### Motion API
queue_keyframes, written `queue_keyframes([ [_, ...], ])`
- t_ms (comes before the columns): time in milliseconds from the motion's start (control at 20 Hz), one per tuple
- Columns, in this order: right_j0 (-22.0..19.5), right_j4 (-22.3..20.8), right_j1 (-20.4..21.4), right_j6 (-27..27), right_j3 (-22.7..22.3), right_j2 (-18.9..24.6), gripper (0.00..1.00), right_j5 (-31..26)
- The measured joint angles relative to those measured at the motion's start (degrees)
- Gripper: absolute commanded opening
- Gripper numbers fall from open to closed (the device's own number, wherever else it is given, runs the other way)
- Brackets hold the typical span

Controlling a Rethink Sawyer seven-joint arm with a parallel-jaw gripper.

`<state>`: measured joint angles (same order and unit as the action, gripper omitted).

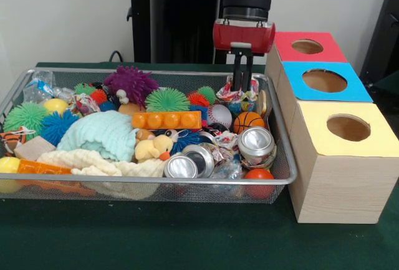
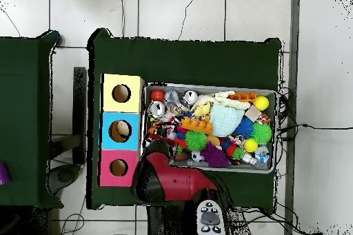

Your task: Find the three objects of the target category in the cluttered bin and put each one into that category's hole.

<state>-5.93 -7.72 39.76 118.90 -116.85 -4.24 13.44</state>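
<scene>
The wire mesh bin holds a heap of toys. A wrinkly whitish bundle with red and blue patches lies at its far right corner. My gripper hangs at a tilt onto it, and the narrow-set fingers pinch its top. A second bundle lies at the far left. A third bundle sits among the cans. The yellow-topped box's hole is to the right of the bin and shows dark. In the overhead view the arm hides the gripper.
Blue-topped and red-topped boxes stand behind the yellow one. Silver cans, spiky balls, a mint cloth, an orange block and a duck crowd the bin. The blue box's hole holds something pale.
</scene>
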Motion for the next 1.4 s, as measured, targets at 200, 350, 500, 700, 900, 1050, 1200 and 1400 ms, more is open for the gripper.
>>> queue_keyframes([
  [200,0.62,1.93,2.55,0.00,0.22,0.05,0.00,-4.56],
  [350,0.98,2.85,3.41,0.00,0.45,0.12,0.00,-5.26],
  [500,1.22,3.56,3.52,0.00,0.80,0.17,0.00,-5.27],
  [700,2.05,5.31,3.24,0.00,1.40,0.18,0.00,-5.27],
  [900,3.66,8.14,2.84,0.00,1.96,0.23,0.00,-5.27],
  [1050,4.65,9.79,2.86,0.00,2.25,0.27,0.00,-5.28],
  [1200,6.00,11.96,2.85,0.00,2.73,0.27,0.00,-5.30],
  [1400,7.45,13.99,2.84,0.00,3.40,0.17,0.00,-5.67],
])
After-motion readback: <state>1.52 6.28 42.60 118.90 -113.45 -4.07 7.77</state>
